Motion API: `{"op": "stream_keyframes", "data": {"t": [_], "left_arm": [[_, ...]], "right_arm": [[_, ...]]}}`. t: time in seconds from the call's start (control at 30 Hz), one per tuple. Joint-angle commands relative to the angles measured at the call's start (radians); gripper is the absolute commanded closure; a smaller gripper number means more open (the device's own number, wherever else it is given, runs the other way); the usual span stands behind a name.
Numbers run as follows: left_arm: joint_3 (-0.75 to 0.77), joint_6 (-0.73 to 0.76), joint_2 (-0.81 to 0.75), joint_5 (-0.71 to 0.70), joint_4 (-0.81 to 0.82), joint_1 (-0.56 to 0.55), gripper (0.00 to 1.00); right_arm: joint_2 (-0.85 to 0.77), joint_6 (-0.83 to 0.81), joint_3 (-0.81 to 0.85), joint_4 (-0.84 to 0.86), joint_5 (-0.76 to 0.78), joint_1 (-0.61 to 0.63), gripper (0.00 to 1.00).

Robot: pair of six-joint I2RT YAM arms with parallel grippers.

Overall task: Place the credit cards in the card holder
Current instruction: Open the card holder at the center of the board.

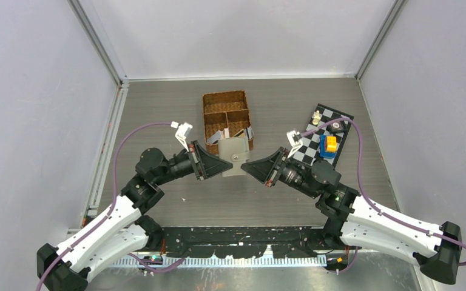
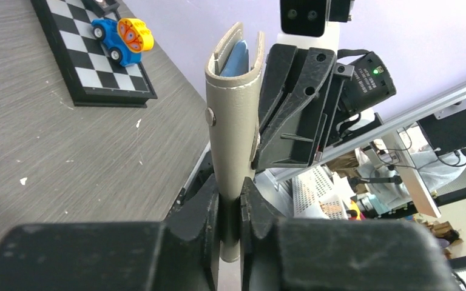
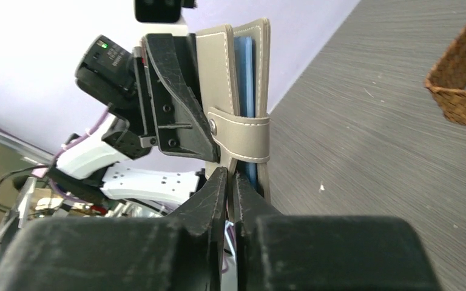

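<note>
The card holder (image 1: 235, 153), its tab snapped shut, sits just near of the wicker basket (image 1: 206, 115). The left gripper (image 1: 224, 165) is clamped tight on its left edge and the right gripper (image 1: 247, 165) on its right. Credit cards (image 1: 217, 137) lie in the basket.

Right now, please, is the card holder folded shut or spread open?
The card holder is folded shut; its snap tab wraps around both covers.

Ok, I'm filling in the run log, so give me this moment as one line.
left gripper: shut on card holder | right gripper: shut on card holder | card holder: held between both, tab closed
</note>
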Motion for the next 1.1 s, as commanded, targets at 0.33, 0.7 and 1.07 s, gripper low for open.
{"op": "stream_keyframes", "data": {"t": [0.33,0.7,1.07], "left_arm": [[0.232,0.281,0.084,0.324,-0.552,0.232,1.00],[0.320,0.453,0.221,0.502,-0.637,0.233,1.00],[0.294,0.449,0.325,0.619,-0.584,0.200,1.00]], "right_arm": [[-0.084,-0.155,0.321,-0.678,0.246,0.004,0.38],[0.196,-0.216,0.520,-0.843,-0.139,0.003,0.40],[0.257,-0.308,0.553,-0.768,-0.371,-0.034,0.45]]}}
